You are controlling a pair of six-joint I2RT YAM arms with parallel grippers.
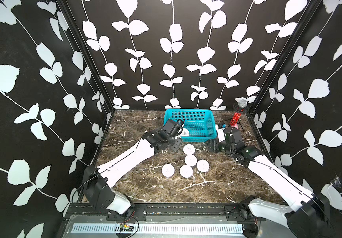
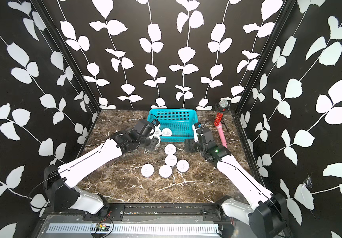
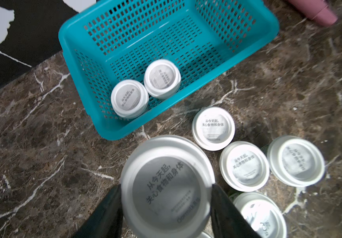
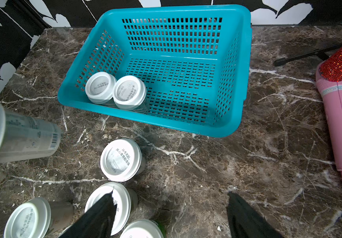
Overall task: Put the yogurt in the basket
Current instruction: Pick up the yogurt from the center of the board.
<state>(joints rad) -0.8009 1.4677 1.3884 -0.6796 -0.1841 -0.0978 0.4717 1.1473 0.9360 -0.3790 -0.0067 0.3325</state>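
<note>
The left end effector (image 3: pixel 167 186), clamped on one yogurt (image 3: pixel 161 175), should next clear the basket (image 3: pixel 104 127) rim; the right end effector (image 4: pixel 170 206) stands apart, empty.

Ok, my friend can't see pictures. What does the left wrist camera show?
The left gripper holds a white-lidded yogurt cup between its dark fingers, close to a turquoise basket. Two cups stand inside the basket, and more cups wait on the brown marble table.
</note>
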